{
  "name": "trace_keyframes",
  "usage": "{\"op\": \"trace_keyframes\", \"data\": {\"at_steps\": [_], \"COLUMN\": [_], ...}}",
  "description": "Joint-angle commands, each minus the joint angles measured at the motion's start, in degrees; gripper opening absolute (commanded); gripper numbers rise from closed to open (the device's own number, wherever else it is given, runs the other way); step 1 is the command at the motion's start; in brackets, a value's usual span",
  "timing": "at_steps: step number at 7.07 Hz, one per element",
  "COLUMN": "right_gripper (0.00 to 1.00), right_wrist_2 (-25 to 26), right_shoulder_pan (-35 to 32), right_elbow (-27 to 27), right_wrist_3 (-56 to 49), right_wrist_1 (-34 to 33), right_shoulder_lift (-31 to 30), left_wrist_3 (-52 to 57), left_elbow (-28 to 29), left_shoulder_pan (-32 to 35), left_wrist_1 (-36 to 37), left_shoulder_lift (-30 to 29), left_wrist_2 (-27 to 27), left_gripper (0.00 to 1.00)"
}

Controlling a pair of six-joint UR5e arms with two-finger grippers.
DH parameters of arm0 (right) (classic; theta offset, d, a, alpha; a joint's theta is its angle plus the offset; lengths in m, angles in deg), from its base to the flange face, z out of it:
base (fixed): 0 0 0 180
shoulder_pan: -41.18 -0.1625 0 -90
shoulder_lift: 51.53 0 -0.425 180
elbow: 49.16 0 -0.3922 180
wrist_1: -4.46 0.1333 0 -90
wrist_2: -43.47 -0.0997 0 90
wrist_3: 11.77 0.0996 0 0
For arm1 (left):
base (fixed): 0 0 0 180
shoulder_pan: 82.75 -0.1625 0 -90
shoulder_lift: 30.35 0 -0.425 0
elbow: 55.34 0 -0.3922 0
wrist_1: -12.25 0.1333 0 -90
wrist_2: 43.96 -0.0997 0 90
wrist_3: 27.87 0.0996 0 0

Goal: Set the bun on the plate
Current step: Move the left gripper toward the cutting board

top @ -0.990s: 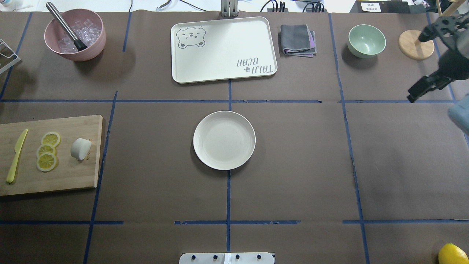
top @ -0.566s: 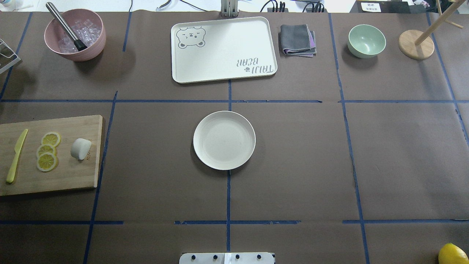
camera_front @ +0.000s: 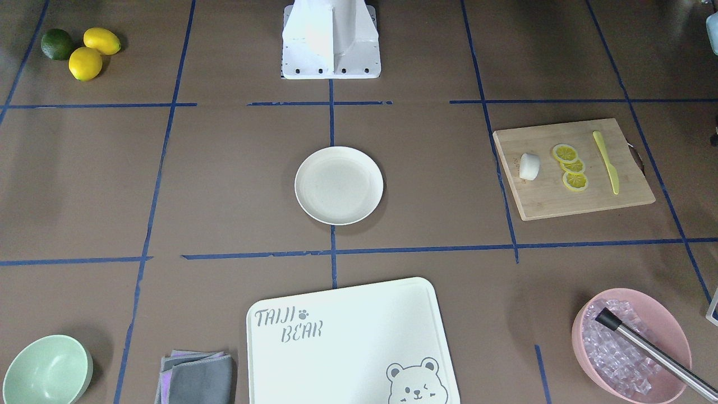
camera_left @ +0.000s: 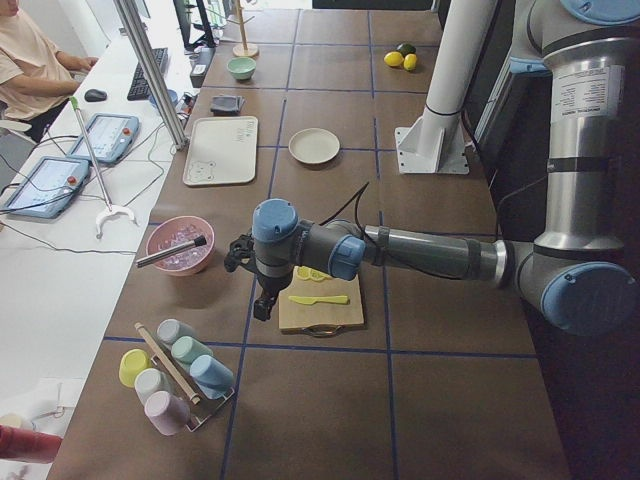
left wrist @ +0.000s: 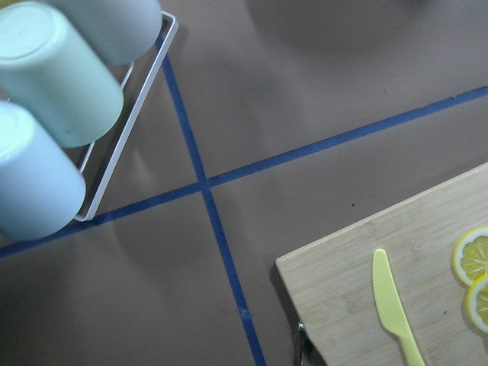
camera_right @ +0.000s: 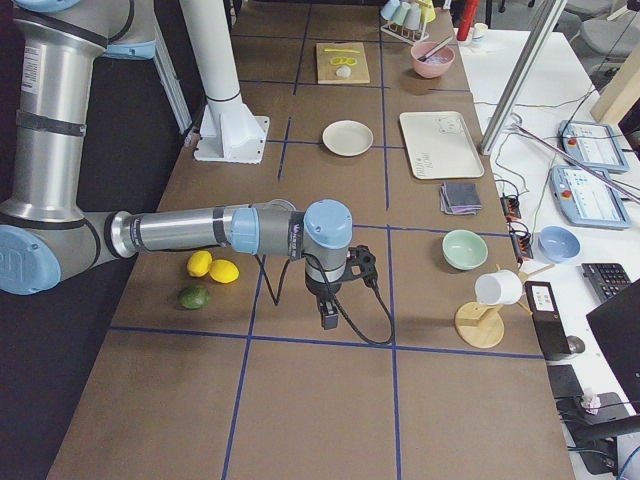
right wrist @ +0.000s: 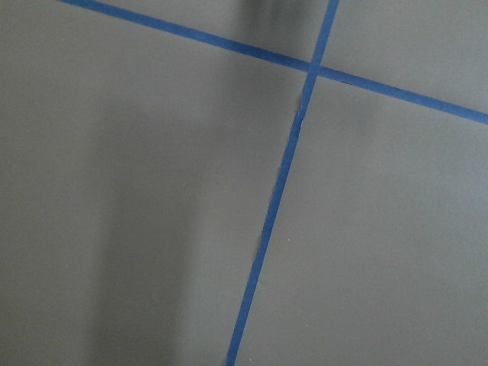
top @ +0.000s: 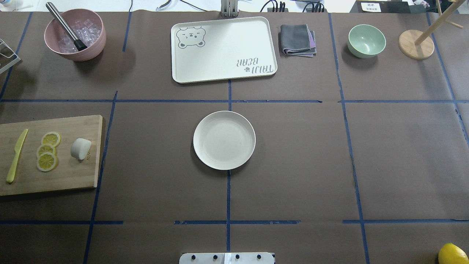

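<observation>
The white bun [top: 80, 148] lies on a wooden cutting board [top: 69, 176] at the table's left, beside the lemon slices [top: 47, 152]; it also shows as the bun [camera_front: 529, 166] in the front-facing view. The empty cream plate [top: 224, 140] sits mid-table, apart from the board. Neither gripper appears in the overhead or front views. In the left side view my left gripper [camera_left: 262, 305] hangs over bare table beside the board; whether it is open I cannot tell. In the right side view my right gripper [camera_right: 328, 318] hangs over bare table near the right end, state unclear.
A yellow knife [top: 16, 156] lies on the board. Along the far edge stand a pink ice bowl [top: 75, 35], the bear-printed tray [top: 223, 49], a folded cloth [top: 297, 40], a green bowl [top: 366, 41] and a wooden stand [top: 416, 44]. A cup rack [left wrist: 69, 114] stands left of the board.
The right arm, seen at the overhead view's right edge one second ago, has gone out of that view. The bun, plate and other objects have not moved.
</observation>
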Motion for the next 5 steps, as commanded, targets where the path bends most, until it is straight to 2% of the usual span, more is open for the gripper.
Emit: {"op": "trace_keyframes", "data": {"at_steps": [1, 2, 4, 5], "right_gripper": [1.0, 1.0, 1.0, 1.0], "right_wrist_2": [0.0, -0.1, -0.2, -0.2], "right_shoulder_pan": [0.2, 0.3, 0.3, 0.3], "right_elbow": [2.2, 2.2, 2.1, 2.1], "right_wrist_3": [6.4, 6.4, 6.4, 6.1], "right_wrist_1": [6.0, 6.1, 6.1, 6.1], "right_shoulder_lift": [-0.2, -0.2, -0.2, -0.2], "left_wrist_3": [-3.5, -12.2, -31.4, -38.4], "left_elbow": [-1.1, -1.8, -6.9, -8.2], "left_shoulder_pan": [-7.4, -12.9, -24.0, -29.7], "left_wrist_1": [-3.7, -3.8, -3.6, -3.7], "left_shoulder_lift": [-0.8, -2.9, -5.7, -6.2], "left_wrist_2": [0.7, 0.6, -2.1, -7.8], "left_gripper": [1.0, 1.0, 1.0, 1.0]}}
